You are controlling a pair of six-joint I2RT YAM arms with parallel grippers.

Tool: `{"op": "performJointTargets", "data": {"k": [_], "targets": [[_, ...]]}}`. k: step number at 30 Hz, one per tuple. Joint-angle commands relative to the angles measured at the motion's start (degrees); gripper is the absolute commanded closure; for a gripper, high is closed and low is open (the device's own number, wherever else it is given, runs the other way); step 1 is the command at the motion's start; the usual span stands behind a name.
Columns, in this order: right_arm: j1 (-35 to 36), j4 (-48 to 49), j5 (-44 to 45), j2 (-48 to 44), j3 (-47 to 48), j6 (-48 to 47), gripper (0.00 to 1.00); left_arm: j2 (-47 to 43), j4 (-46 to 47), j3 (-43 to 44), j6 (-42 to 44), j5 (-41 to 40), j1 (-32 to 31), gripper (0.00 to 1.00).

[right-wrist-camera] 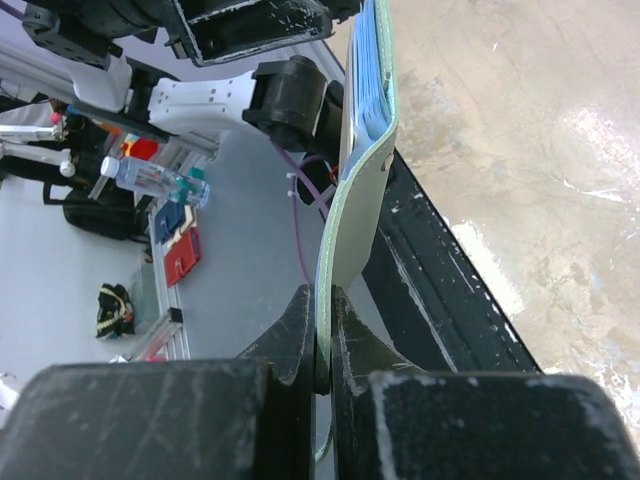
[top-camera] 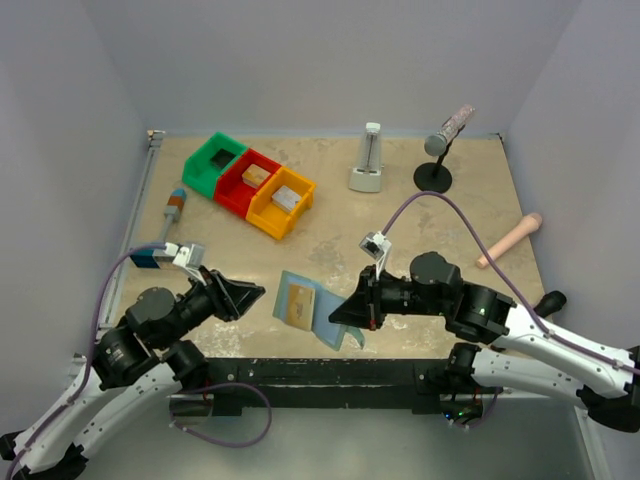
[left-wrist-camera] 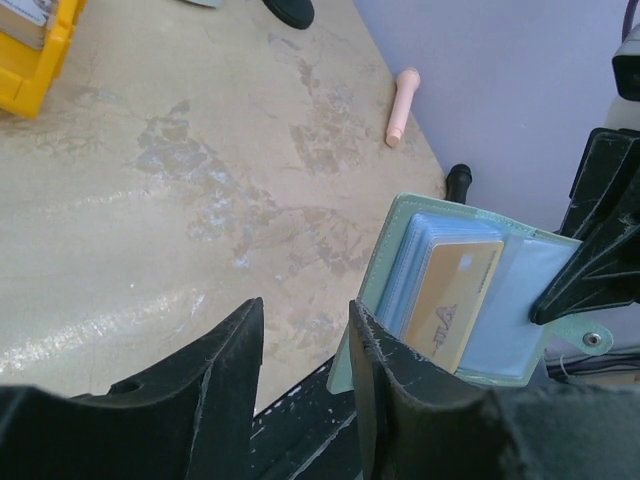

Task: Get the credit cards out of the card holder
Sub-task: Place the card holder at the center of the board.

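Note:
The card holder (top-camera: pixel 322 318), light blue-teal, hangs open near the table's front edge. My right gripper (top-camera: pixel 347 311) is shut on the edge of its right panel; the right wrist view shows the panel (right-wrist-camera: pixel 358 205) pinched edge-on between the jaws (right-wrist-camera: pixel 322 318). An orange-gold credit card (left-wrist-camera: pixel 452 305) sits in the holder (left-wrist-camera: pixel 385 262) and also shows in the top view (top-camera: pixel 298 306). Pale blue layers (left-wrist-camera: pixel 425 238) lie behind it; I cannot tell a card among them. My left gripper (top-camera: pixel 252 293) is open and empty, just left of the holder, its right finger (left-wrist-camera: pixel 385 385) beside the holder's left edge.
Green (top-camera: pixel 213 163), red (top-camera: pixel 246 181) and yellow (top-camera: pixel 281 202) bins stand at the back left, the last two with small blocks. A white upright object (top-camera: pixel 368 160), a microphone stand (top-camera: pixel 437 152), a pink rod (top-camera: pixel 509 241) and a blue-and-white block with an orange-grey handle (top-camera: pixel 165 232) lie around.

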Motion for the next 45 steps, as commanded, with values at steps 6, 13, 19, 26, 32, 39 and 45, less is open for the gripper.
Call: {"op": "performJointTargets", "data": {"k": [6, 13, 19, 26, 32, 39, 45], "targets": [[-4.68, -4.78, -0.14, 7.53, 2.65, -0.74, 1.0, -0.97, -2.5, 2.37, 0.68, -9.45, -0.26, 0.52], [-11.72, -0.13, -6.11, 18.51, -0.07, -3.63, 1.0, 2.45, -1.2, -0.88, 0.94, -4.63, -0.26, 0.48], [-15.32, 5.14, -10.16, 28.01, -1.74, -5.48, 1.0, 10.09, 11.09, -6.76, -1.69, 7.41, -0.26, 0.48], [-17.7, 7.7, -11.74, 32.68, -2.63, -6.8, 1.0, 18.61, 23.67, -11.78, -2.92, 11.38, -0.26, 0.51], [-18.76, 7.79, -13.32, 35.75, -2.98, -8.91, 1.0, 28.11, 30.88, -12.92, -3.1, 12.61, -0.26, 0.55], [-19.72, 7.79, -13.33, 38.92, -2.89, -10.05, 1.0, 38.13, 41.34, -15.47, -5.3, 12.88, -0.26, 0.58], [-19.9, 7.62, -12.98, 41.11, -2.54, -10.32, 1.0, 44.64, 43.55, -15.21, -5.21, 11.56, -0.26, 0.6]]}}
